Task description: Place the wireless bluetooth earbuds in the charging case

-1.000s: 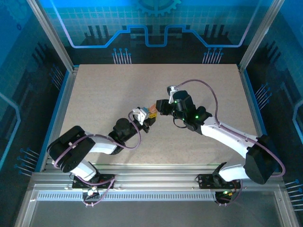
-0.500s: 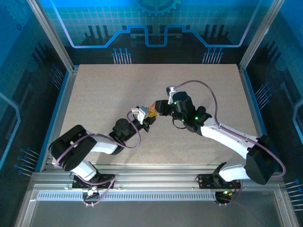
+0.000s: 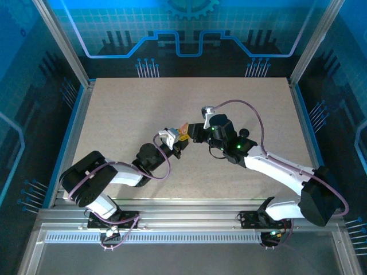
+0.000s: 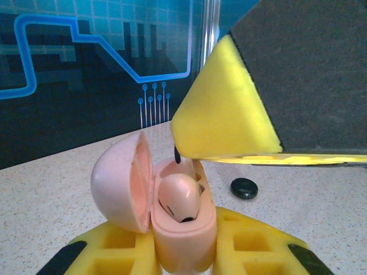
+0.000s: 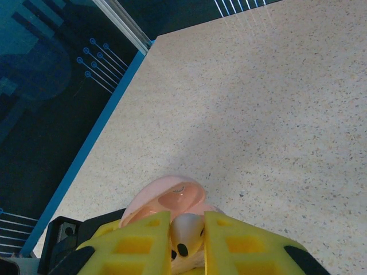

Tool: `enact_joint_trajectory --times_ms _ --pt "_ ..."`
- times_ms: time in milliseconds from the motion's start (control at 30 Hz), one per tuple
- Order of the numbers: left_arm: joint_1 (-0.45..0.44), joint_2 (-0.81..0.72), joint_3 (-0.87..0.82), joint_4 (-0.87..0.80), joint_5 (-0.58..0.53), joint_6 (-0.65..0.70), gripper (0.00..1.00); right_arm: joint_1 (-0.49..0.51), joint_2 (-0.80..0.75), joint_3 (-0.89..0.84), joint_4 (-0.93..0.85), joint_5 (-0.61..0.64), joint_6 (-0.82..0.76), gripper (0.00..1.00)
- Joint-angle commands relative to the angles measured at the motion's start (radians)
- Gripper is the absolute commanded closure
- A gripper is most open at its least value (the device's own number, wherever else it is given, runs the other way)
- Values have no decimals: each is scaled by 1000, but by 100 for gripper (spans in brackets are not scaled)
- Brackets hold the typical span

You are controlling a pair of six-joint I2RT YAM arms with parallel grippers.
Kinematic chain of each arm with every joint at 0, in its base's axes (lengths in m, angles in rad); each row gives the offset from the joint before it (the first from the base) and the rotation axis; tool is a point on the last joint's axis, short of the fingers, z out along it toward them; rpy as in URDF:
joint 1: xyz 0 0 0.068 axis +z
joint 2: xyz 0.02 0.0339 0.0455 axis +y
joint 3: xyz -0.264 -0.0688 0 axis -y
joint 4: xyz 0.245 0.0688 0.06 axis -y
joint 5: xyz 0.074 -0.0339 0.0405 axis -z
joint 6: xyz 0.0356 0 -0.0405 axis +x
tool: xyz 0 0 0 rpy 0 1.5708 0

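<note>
My left gripper (image 4: pixel 183 252) is shut on the pink charging case (image 4: pixel 180 235) and holds it upright above the table, its lid (image 4: pixel 117 180) swung open to the left. One pale pink earbud (image 4: pixel 179 197) sits in the case's near socket. My right gripper (image 5: pixel 187 240) is part open, directly over the open case (image 5: pixel 172 197). From the left wrist camera, a right finger (image 4: pixel 223 114) hangs just above the case's far socket. From above, both grippers (image 3: pixel 179 140) (image 3: pixel 194 133) meet at the case (image 3: pixel 183 130) mid-table.
A round black pebble-like case (image 4: pixel 244 188) lies on the speckled table (image 4: pixel 321 206) just right of the pink case. A blue-edged frame rail (image 5: pixel 86 149) borders the table on the left. Open tabletop (image 3: pixel 172 97) stretches behind the grippers.
The right wrist has hardly moved, keeping its fingers at the case. The left arm has barely moved.
</note>
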Motion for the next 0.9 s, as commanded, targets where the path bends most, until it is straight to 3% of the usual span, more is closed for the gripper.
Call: enact_joint_trajectory --times_ms 0,200,400,867 --pt "1 7 38 66 -16 -23 83 22 -25 -17 -1 3 -19 80" --pt "0 8 38 66 -13 -24 83 21 -17 -12 -8 0 -22 76" --pt "1 11 32 66 -5 -23 83 21 -24 4 -20 11 -40 58" --pt "1 -8 20 56 10 -10 83 -16 -112 -4 -74 47 -109 50"
